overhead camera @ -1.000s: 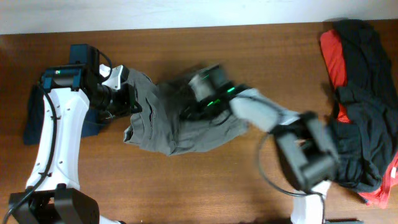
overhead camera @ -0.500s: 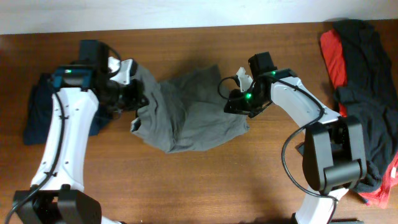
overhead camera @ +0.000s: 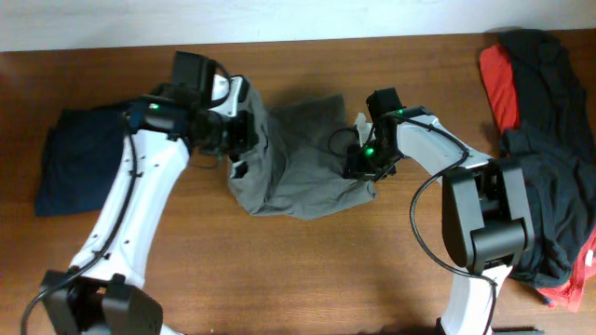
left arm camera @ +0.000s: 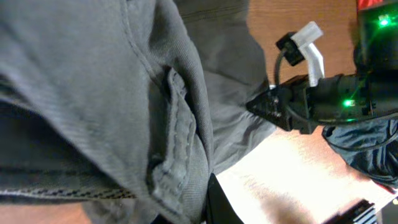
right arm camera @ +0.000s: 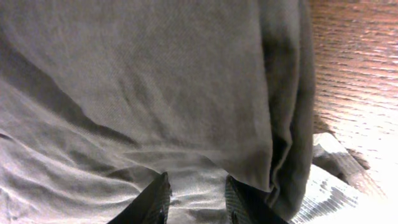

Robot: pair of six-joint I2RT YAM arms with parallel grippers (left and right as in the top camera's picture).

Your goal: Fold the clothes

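Clamping bunched shorts (overhead camera: 298, 172), left fingers (left arm camera: 217, 202) mostly hidden by them, right fingers (right arm camera: 157, 200) apart, cut off below

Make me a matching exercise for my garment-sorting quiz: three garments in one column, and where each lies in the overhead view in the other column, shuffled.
Things:
1. grey-khaki shorts
2. navy garment
3. black and red garments

Places:
A. right end of the table
B. left end of the table
C. middle, between the two arms

Pairs: 1-C; 2-B; 3-A
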